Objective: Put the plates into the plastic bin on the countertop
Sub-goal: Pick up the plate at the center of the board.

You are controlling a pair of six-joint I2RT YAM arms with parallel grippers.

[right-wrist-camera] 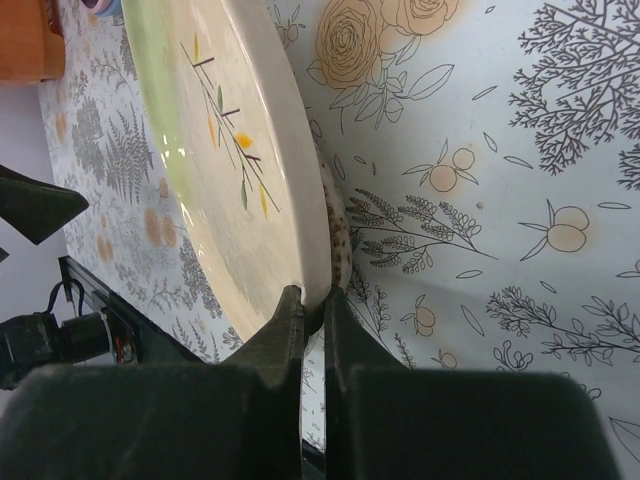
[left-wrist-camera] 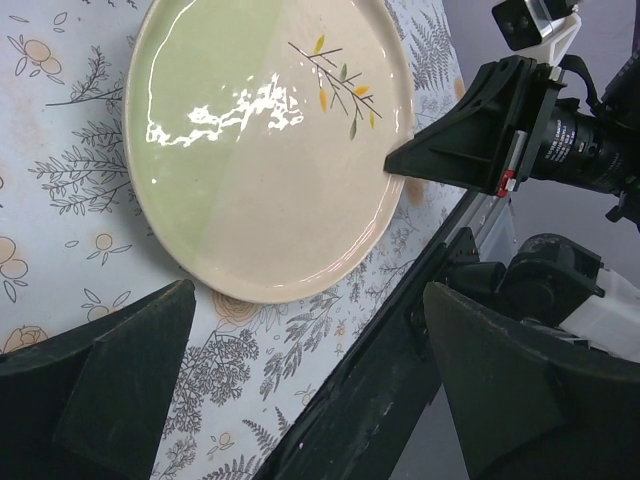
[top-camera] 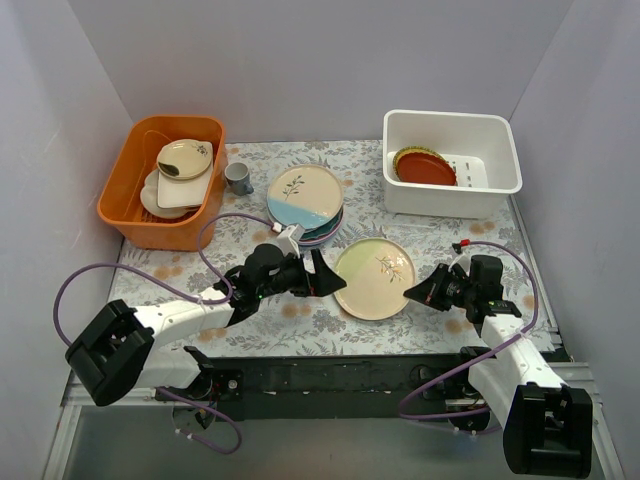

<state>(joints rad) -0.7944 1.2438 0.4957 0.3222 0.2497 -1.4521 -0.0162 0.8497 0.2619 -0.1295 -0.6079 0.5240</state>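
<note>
Two at the countertop [top-camera: 440, 240] front edge: right gripper [right-wrist-camera: 312, 300] clamped on cream-green plate [top-camera: 375, 278] rim, left gripper [top-camera: 322, 272] gaping wide, just beside.

No legible text or labels

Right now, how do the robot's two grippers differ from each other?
The left gripper is wide open and holds nothing; the right gripper is shut on the cream-green plate's rim. The left gripper sits clear of that plate; the right gripper touches it. Both are black, two-fingered and face the plate.
</note>
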